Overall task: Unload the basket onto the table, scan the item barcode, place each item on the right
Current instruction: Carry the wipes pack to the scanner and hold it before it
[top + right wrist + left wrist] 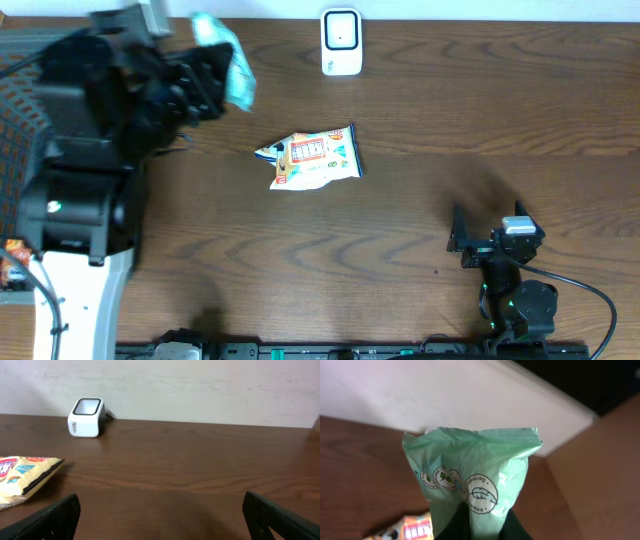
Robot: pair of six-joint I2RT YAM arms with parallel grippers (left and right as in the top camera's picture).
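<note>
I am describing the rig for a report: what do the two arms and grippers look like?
Both arms are black. The left arm has a white lower segment. The right arm carries a grey block, green lights and a black cable; its fingers are dark.

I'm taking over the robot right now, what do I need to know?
Left gripper: jaws shut on the green packet, lifted at back left.
Right gripper: open, empty, front right.
White scanner stands at the back edge; snack bag lies mid-table.
Done: packet picked up. Left: show its barcode to the scanner.
</note>
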